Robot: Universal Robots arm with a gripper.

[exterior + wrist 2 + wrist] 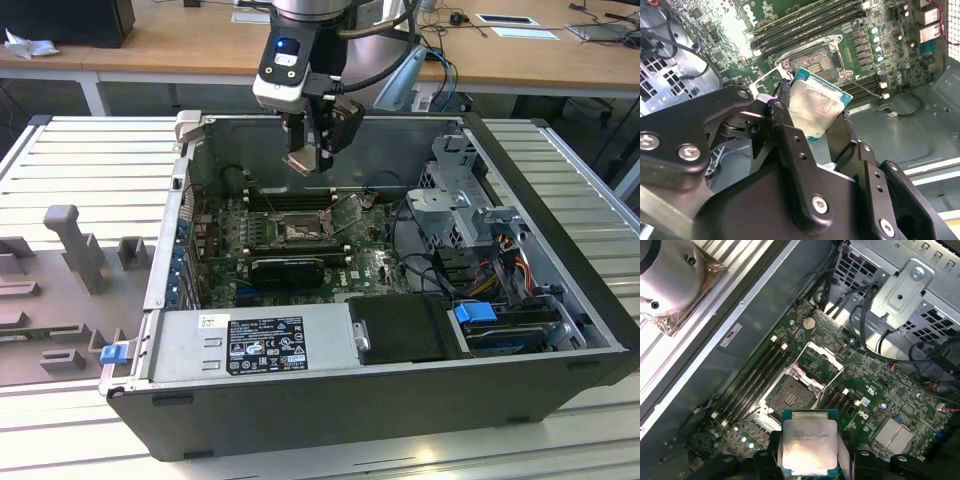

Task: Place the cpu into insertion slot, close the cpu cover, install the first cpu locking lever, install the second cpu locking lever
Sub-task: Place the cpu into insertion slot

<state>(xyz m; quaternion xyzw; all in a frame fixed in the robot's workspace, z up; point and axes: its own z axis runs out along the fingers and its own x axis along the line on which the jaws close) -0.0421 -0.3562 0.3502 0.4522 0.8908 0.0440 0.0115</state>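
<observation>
Silvery-beige chip: the cpu (807, 447), a small flat square with a pale metal lid on a green-edged base, is held in the air inside the open dark computer case (400, 400), clear of the board.
Gripper: the black two-fingered gripper (305, 160) has its fingers (781, 120) clamped on the cpu, one on each of two opposite edges, leaving the lid face bare.
Insertion slot: the square, dark-rimmed socket with a brownish-gold centre (791, 396) sits on the green motherboard (890, 405) beside the long black memory slots (752, 385). Nothing lies in it.
Cpu cover: the thin silver metal frame plate with a large window (821, 359) stands swung up at one side of the socket, so the slot is uncovered.
Alignment: the chip hangs above the socket area. Whether it is squarely over the slot I cannot tell.
Handling: the chip is probably light, thin and stiff. Its smooth lid looks slippery, and its underside and the socket contacts are likely fragile.
Hold: the bare side edges are the safest place, as gripped now, kept level and without squeezing the faces.
</observation>
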